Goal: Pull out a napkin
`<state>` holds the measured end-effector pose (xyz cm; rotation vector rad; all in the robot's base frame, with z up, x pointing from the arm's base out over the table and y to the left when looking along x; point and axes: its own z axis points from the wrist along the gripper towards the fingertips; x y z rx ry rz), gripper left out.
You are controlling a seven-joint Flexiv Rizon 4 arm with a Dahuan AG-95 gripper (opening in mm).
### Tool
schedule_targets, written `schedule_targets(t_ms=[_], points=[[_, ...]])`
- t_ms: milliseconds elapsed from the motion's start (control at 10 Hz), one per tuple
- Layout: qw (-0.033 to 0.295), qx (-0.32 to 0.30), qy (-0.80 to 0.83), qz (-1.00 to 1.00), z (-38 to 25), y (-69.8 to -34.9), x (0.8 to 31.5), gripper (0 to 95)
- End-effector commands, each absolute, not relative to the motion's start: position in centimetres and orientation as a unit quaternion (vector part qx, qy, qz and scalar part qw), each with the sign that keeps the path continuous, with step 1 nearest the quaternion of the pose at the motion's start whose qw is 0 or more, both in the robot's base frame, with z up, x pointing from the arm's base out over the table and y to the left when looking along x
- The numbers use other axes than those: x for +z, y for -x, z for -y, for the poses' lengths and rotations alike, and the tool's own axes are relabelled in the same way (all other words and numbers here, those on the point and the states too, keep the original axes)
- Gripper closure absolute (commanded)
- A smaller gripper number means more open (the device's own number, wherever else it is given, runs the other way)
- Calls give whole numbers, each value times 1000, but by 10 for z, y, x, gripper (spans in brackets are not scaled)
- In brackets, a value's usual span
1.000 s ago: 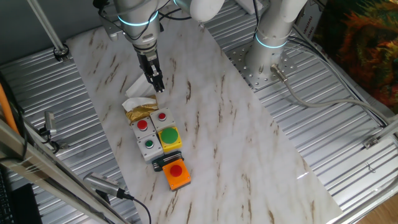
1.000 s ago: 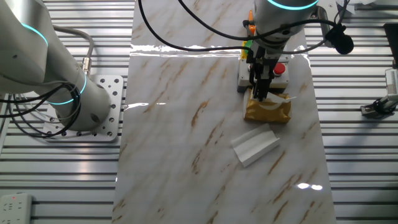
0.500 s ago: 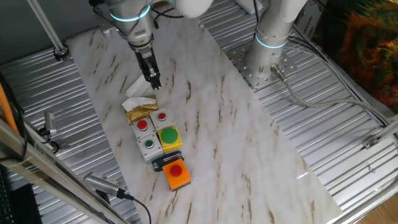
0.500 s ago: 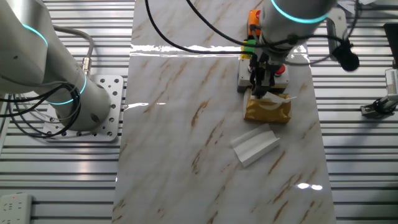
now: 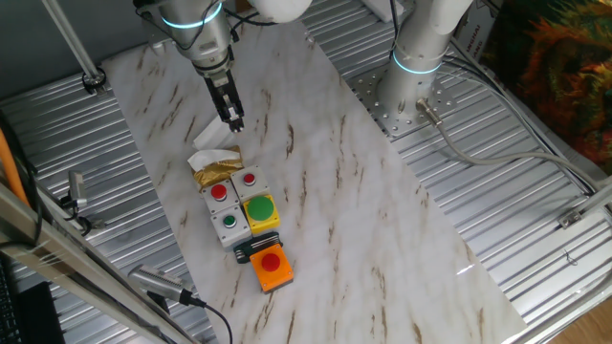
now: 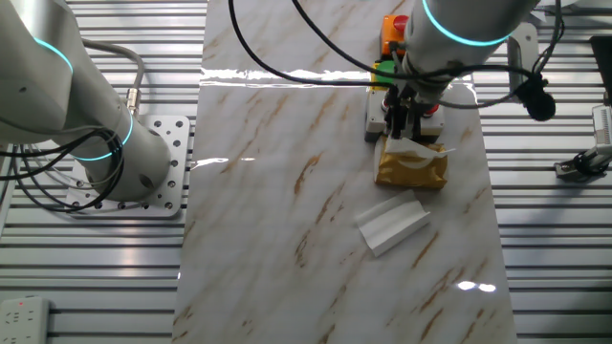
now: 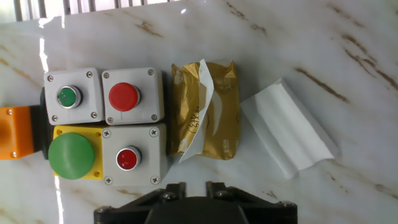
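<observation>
A white napkin (image 7: 200,102) sticks up out of the shiny gold packet (image 7: 225,112), which lies beside the grey button box (image 7: 132,96). It also shows in one fixed view (image 5: 208,156) and the other fixed view (image 6: 418,147). A second, folded white napkin (image 7: 289,132) lies loose on the marble past the packet (image 6: 393,225). My gripper (image 5: 232,120) hangs above the packet, apart from it (image 6: 399,122). Its fingers stand close together and hold nothing. In the hand view only the finger bases (image 7: 169,189) show at the bottom edge.
The grey button box with red and green buttons (image 5: 232,204) stands next to a yellow box with a big green button (image 5: 260,210) and an orange box (image 5: 272,265). The marble top (image 5: 363,220) lies on ribbed metal. A second arm's base (image 5: 413,76) stands at the far right.
My gripper has stayed nearly in place above the packet. The packet and both napkins have not moved.
</observation>
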<state>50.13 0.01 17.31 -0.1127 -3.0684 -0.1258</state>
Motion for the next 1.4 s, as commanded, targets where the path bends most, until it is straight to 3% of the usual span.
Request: schedule_targets(t_ms=[100, 1400], points=[[32, -33, 43, 998, 1, -503, 173, 950], [13, -27, 51, 998, -3, -548, 145, 950]])
